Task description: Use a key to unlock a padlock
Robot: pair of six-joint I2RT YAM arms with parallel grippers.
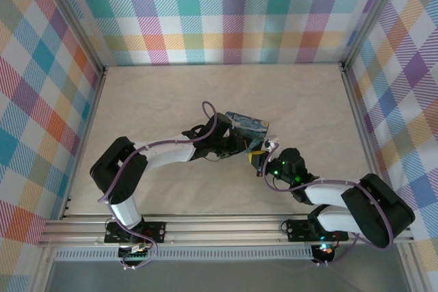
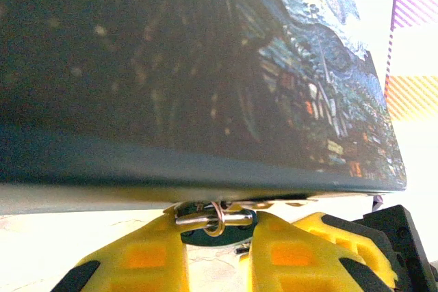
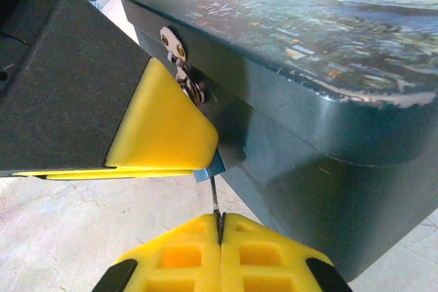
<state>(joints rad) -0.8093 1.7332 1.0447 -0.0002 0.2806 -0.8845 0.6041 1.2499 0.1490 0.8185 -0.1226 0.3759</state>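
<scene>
At the front wall of the dark-blue rectangular tin painted with a starry night sky (image 3: pixel 328 100), the left gripper (image 2: pixel 217 237) pinches the tiny blue padlock (image 3: pixel 209 170) between its yellow fingers, or so it appears, since only a corner of the padlock shows. Just below, the right gripper (image 3: pixel 220 229), fingers pressed together on the thin dark metal key (image 3: pixel 215 202), points it at the padlock's underside. A skewed push could bend the key, slip it in the grip, or twist the padlock aside.

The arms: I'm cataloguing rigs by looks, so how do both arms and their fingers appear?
Left arm and right arm: white links, bulky black joints, loose purple cables. Green lights glow on the right wrist. Fingers are blocky yellow with recessed pockets, on black mounts.
</scene>
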